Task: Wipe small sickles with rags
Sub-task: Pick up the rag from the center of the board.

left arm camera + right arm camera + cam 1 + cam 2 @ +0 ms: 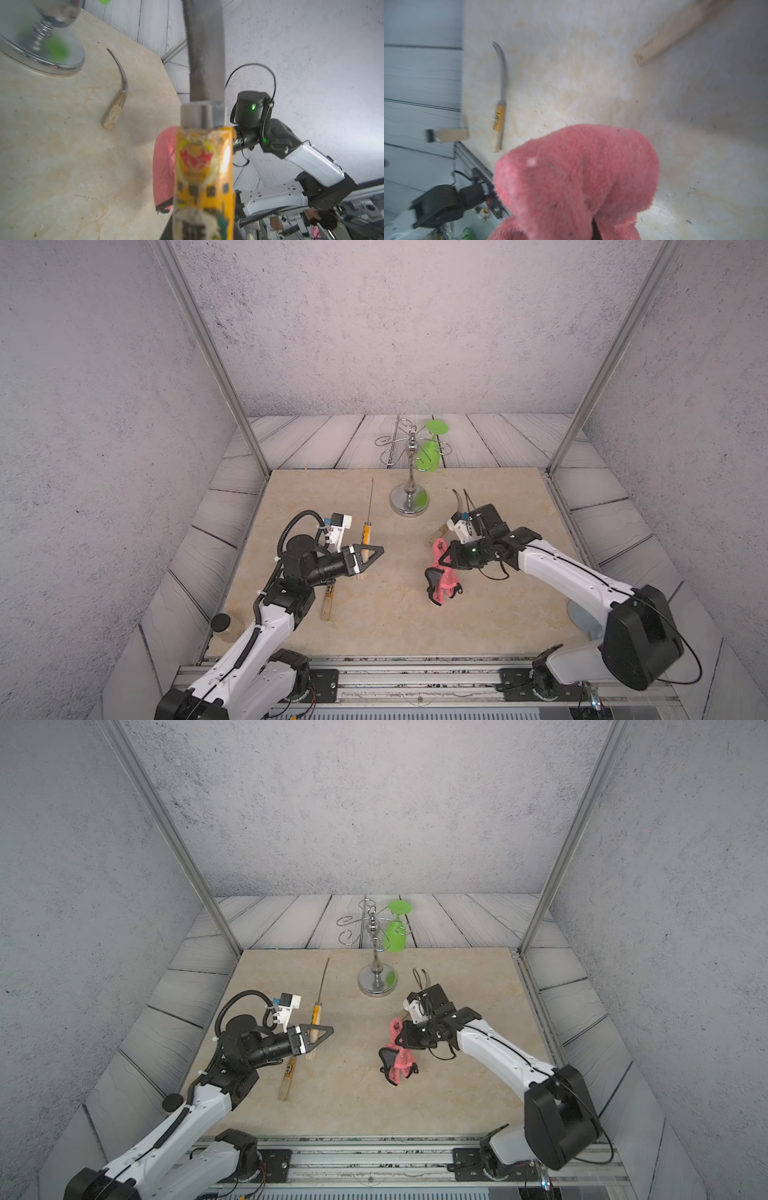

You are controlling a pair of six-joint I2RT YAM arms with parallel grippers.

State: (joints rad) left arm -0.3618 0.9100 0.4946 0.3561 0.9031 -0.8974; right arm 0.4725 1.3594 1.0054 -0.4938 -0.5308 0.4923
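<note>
Top views both show the left gripper (371, 552) clamped on a sickle (366, 531) by its wooden handle, at 9 o'clock from the centre of the table (395, 614), blade pointing to 12. The right gripper (447, 559) is closed on the upper end of the rag (448, 580), at 4 o'clock from centre, and the rest droops to the table. A second sickle (327, 605) lies at 7 o'clock under the left arm. A third (435, 536) lies at 1 o'clock from the rag, near the stand (409, 504).

The held sickle looks light and stiff, its blade thin and likely sharp (the handle is the place to hold). The rag is soft and limp, so it probably needs pinching around the blade's back, clear of the black strap (432, 576).
</note>
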